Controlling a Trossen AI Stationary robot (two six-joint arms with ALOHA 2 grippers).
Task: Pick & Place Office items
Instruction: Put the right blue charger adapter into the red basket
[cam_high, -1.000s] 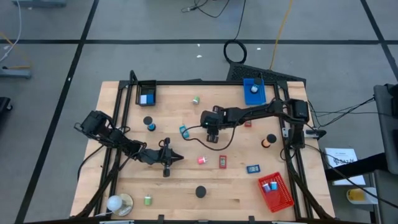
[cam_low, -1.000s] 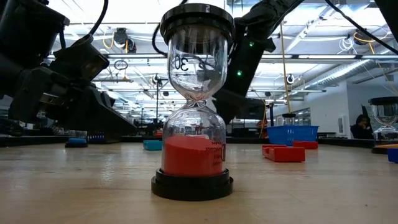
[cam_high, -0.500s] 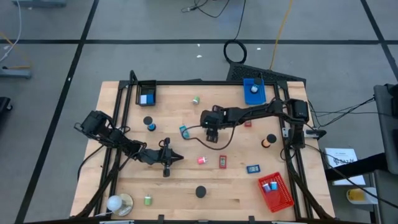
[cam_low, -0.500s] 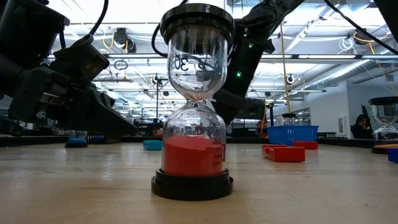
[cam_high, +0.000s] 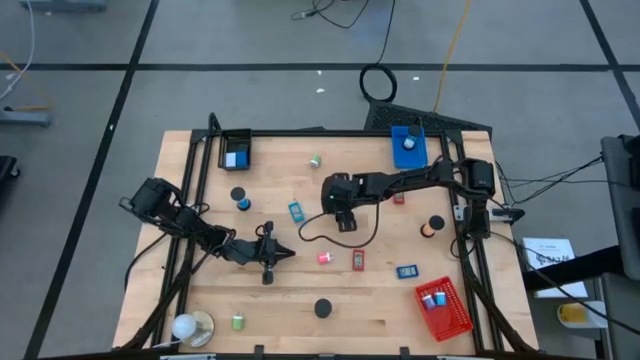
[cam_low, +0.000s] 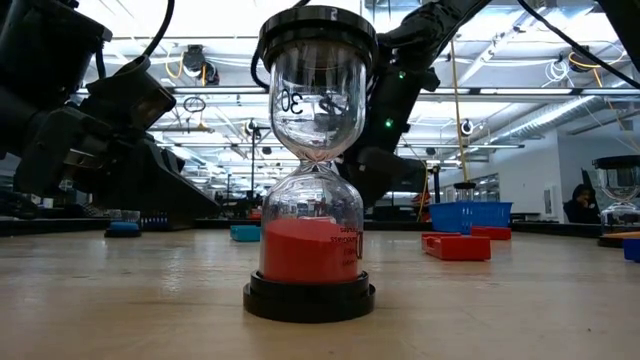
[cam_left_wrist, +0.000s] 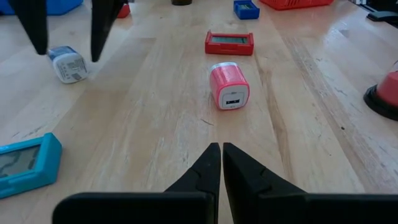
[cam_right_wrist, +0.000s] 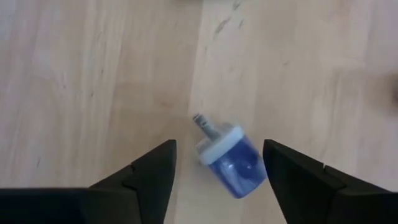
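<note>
- Right wrist view: blue-and-white charger plug lying tilted on the bare wooden table, between the spread fingers of the right gripper, untouched; released
- High view: right gripper over mid-table, just beside a teal item
- Left wrist view: left gripper clenched on nothing, low, near a pink charger block; red flat item beyond
</note>
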